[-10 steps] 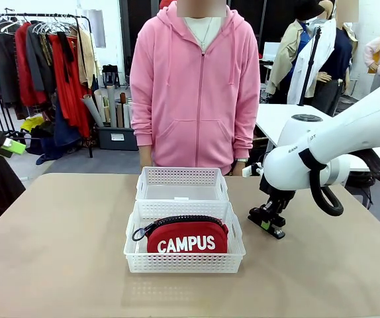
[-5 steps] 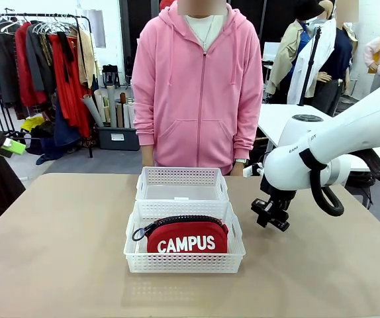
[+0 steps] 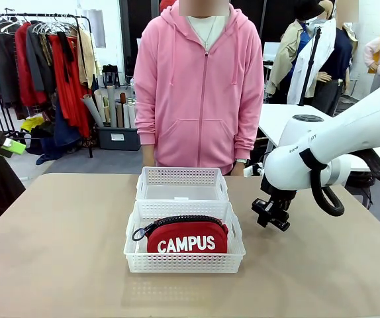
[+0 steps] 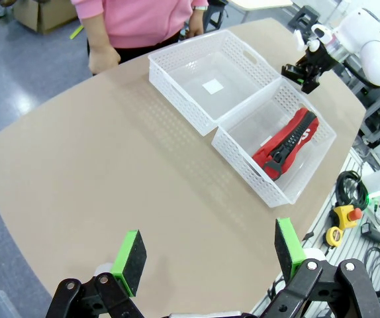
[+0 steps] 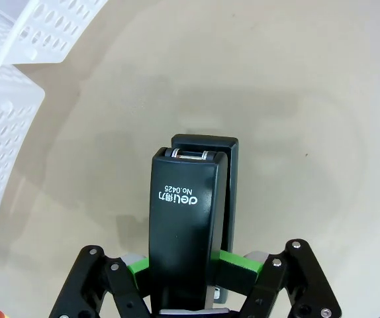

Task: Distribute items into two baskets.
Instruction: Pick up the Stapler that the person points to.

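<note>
Reaching in over the tan table (image 3: 57, 252) from the right: white right arm (image 3: 322, 159), wrist bent down beside the near basket (image 3: 183, 264). Touching behind, the far basket (image 3: 182, 176). Standing on edge in the near one, red CAMPUS pouch (image 3: 187, 238). Clamped on the black stapler (image 5: 183, 212): right gripper (image 5: 187, 265), stapler's rear hidden between the pads. Spread wide, holding nothing: left gripper (image 4: 206, 255).
</note>
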You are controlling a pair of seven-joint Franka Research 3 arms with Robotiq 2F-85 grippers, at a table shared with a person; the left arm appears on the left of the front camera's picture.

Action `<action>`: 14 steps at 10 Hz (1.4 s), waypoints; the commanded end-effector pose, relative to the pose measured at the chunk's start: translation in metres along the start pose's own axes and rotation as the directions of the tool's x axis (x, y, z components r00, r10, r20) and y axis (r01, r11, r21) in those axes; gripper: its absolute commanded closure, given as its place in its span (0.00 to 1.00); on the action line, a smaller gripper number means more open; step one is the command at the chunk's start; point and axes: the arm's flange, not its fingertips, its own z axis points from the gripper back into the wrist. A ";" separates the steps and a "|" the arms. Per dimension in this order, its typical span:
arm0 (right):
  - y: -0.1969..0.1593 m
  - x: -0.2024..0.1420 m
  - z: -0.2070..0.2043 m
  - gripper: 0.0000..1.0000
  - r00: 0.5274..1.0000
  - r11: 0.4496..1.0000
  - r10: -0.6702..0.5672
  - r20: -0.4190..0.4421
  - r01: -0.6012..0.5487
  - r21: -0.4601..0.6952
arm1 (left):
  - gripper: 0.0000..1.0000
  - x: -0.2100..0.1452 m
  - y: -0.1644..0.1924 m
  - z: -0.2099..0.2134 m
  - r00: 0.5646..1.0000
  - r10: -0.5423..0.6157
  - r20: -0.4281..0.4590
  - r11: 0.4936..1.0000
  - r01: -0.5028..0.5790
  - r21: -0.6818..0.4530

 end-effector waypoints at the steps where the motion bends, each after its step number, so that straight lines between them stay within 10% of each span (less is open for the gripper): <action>1: -0.003 0.004 0.006 1.00 1.000 1.000 0.000 0.016 0.000 0.007 | 0.00 0.000 0.000 0.001 1.000 -0.001 0.016 1.000 0.002 -0.010; 9: -0.022 -0.061 0.175 1.00 0.970 0.950 0.240 0.031 -0.242 0.196 | 0.00 0.000 0.000 0.001 1.000 -0.001 0.016 1.000 0.002 -0.010; 14: 0.007 -0.101 0.247 1.00 0.941 0.939 0.339 -0.002 -0.338 0.067 | 0.00 0.000 0.000 0.001 1.000 -0.001 0.016 1.000 0.002 -0.010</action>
